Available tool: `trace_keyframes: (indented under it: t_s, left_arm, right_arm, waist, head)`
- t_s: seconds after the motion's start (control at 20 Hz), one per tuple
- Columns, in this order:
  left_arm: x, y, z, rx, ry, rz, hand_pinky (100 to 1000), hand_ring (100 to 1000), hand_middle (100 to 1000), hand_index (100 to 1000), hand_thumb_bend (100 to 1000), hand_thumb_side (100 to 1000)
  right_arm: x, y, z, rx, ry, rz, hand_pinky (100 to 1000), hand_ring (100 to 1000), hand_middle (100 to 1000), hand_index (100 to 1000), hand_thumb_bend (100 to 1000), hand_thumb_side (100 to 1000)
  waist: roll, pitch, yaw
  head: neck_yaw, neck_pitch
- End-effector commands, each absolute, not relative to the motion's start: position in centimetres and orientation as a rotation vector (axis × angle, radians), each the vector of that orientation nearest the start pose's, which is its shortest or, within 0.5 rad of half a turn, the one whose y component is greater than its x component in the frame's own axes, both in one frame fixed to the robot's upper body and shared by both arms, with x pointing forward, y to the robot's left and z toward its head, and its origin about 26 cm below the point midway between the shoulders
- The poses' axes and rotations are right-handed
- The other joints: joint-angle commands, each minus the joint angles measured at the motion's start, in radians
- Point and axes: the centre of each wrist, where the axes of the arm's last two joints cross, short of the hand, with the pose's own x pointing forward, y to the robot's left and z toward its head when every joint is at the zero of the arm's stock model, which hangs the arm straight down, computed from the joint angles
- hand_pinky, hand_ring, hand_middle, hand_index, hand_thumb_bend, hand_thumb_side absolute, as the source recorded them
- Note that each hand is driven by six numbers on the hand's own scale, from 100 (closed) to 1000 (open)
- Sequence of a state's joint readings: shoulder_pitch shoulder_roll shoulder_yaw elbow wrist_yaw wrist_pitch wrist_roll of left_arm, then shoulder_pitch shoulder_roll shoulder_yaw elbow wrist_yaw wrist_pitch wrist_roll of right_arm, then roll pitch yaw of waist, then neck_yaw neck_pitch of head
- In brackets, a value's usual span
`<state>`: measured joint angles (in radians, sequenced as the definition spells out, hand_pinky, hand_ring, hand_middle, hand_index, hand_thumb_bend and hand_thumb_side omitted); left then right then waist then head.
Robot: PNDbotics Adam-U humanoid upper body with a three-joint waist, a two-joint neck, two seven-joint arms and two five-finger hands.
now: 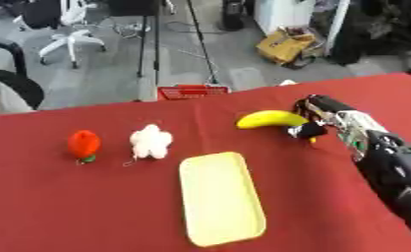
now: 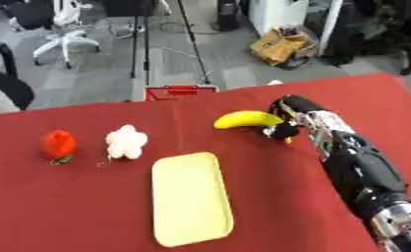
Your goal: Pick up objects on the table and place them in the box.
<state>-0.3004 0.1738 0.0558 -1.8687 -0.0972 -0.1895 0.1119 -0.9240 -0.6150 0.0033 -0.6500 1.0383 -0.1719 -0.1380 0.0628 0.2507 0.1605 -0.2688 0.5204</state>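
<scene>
While nothing lies in it, the pale yellow tray (image 1: 221, 197) sits flat on the red tablecloth (image 1: 80, 206) near the middle of the table, its long side running away from the robot. Beyond its far right corner lies the banana (image 1: 271, 118), curved side up, and the robot's right hand (image 2: 291, 118) is at the banana's right end, with dark fingers curled around that tip; the rest of the fruit sticks out to the left of the hand and seems to rest on the cloth. Its black forearm (image 2: 360, 172) runs in from the lower right. To the left of the tray, a white fluffy toy (image 1: 150, 141) lies near its far left corner, and a red strawberry-like toy (image 1: 83, 144) with a green bit underneath lies further left, apart from it. A red basket (image 1: 191, 91) shows just past the table's far edge.
</scene>
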Motion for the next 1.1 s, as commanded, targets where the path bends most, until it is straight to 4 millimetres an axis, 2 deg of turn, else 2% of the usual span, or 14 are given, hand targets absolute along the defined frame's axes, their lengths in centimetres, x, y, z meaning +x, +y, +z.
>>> trace_keyframes:
  t_s: [0.05,0.2,0.4,0.45,0.5,0.55,0.85,1.1]
  left_arm:
    - [31.8,25.6,17.2,0.248,-2.395,-0.136,689,658,728,825,511,929]
    - [31.8,25.6,17.2,0.252,-2.396,-0.137,689,658,728,825,511,929]
    - [31.8,25.7,17.2,0.262,-2.398,-0.139,690,659,729,825,513,927]
    - [31.8,25.7,17.2,0.265,-2.398,-0.139,690,659,730,825,513,927]
    - [31.8,25.8,17.2,0.268,-2.397,-0.139,690,659,730,825,514,927]
    - [31.8,25.8,17.2,0.271,-2.397,-0.139,690,659,730,825,514,927]
    - [31.8,26.0,17.1,0.288,-2.392,-0.136,690,660,731,825,516,927]
    - [31.8,26.2,17.0,0.301,-2.388,-0.134,690,660,731,825,518,926]
  right_arm:
    - [46.4,-40.9,19.9,-1.558,-1.48,0.995,308,350,495,632,353,408]
    - [46.4,-40.3,21.1,-1.619,-1.557,0.954,307,350,493,630,353,409]
    - [46.1,-38.6,23.3,-1.634,-1.668,0.98,320,362,502,639,362,418]
    - [46.0,-38.4,23.7,-1.631,-1.683,0.983,321,363,502,640,352,480]
    - [45.9,-38.1,24.0,-1.624,-1.701,0.984,321,363,502,640,365,420]
    - [45.8,-37.9,24.3,-1.617,-1.714,0.984,321,362,502,641,366,421]
    - [44.7,-36.2,25.2,-1.515,-1.832,0.979,319,358,501,646,379,426]
    - [43.1,-33.6,24.9,-1.346,-1.958,1.056,319,356,503,651,389,432]
  waist:
    - [0.004,-0.015,-0.003]
    - [0.0,-0.019,-0.009]
    - [-0.009,-0.029,-0.031]
    - [-0.01,-0.031,-0.036]
    - [-0.012,-0.033,-0.041]
    - [-0.013,-0.035,-0.045]
    - [-0.017,-0.044,-0.076]
    - [-0.021,-0.052,-0.099]
  head:
    - [0.001,-0.009]
    - [0.004,-0.008]
    - [0.018,-0.002]
    - [0.02,-0.002]
    - [0.021,0.0]
    - [0.022,0.0]
    - [0.027,0.009]
    - [0.032,0.015]
